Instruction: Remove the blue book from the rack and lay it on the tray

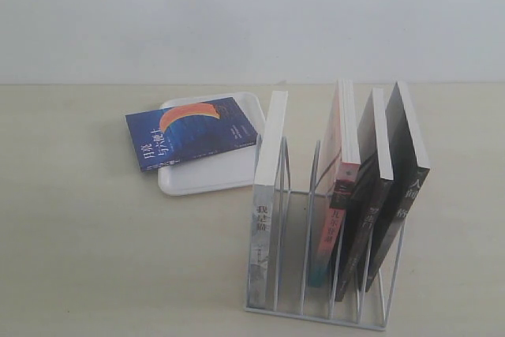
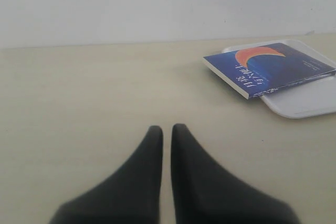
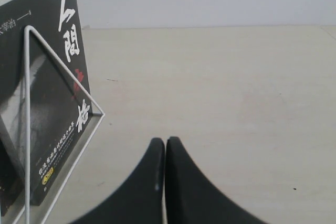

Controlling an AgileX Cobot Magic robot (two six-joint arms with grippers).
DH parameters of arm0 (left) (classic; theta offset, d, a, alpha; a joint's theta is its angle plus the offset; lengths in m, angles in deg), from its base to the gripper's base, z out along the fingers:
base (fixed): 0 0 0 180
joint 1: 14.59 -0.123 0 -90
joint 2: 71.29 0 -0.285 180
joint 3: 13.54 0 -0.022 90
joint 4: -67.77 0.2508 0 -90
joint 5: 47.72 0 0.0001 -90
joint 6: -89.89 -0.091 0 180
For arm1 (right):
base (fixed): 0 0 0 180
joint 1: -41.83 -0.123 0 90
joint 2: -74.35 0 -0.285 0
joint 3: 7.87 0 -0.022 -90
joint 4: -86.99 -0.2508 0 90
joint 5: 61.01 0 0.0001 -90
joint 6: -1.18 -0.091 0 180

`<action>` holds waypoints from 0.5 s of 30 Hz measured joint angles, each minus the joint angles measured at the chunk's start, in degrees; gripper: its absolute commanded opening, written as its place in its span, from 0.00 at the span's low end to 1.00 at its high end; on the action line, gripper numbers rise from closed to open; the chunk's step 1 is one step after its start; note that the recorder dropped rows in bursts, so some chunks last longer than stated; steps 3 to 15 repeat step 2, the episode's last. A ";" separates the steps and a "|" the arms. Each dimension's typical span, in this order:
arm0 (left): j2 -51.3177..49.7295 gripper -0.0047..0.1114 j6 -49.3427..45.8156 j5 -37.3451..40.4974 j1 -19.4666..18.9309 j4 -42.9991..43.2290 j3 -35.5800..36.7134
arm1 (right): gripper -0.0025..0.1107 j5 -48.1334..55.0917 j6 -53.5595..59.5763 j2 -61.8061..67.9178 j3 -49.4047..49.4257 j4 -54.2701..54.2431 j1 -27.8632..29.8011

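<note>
The blue book (image 1: 191,132) with its orange crescent lies flat and askew on the white tray (image 1: 209,171), one end overhanging the tray's left rim. The left wrist view shows the same blue book (image 2: 270,68) on the tray (image 2: 310,98), well apart from my left gripper (image 2: 167,128), which is shut with nothing between its fingers. The white wire rack (image 1: 316,274) stands at the front right. My right gripper (image 3: 165,141) is shut and empty beside the rack (image 3: 31,129). Neither gripper shows in the exterior view.
The rack holds a white-spined book (image 1: 268,187), a red-and-teal-spined book (image 1: 335,187) and two black-covered books (image 1: 394,179). One black book (image 3: 47,93) with white characters fills the edge of the right wrist view. A pale wall bounds the table behind.
</note>
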 measured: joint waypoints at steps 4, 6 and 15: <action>0.00 0.08 0.00 0.00 0.00 0.00 0.00 | 0.02 0.00 0.00 0.00 0.00 0.00 0.00; 0.00 0.08 0.00 0.00 0.00 0.00 0.00 | 0.02 0.00 0.00 0.00 0.00 0.00 0.00; 0.00 0.08 0.00 0.00 0.00 0.00 0.00 | 0.02 0.00 0.00 0.00 0.00 0.00 0.00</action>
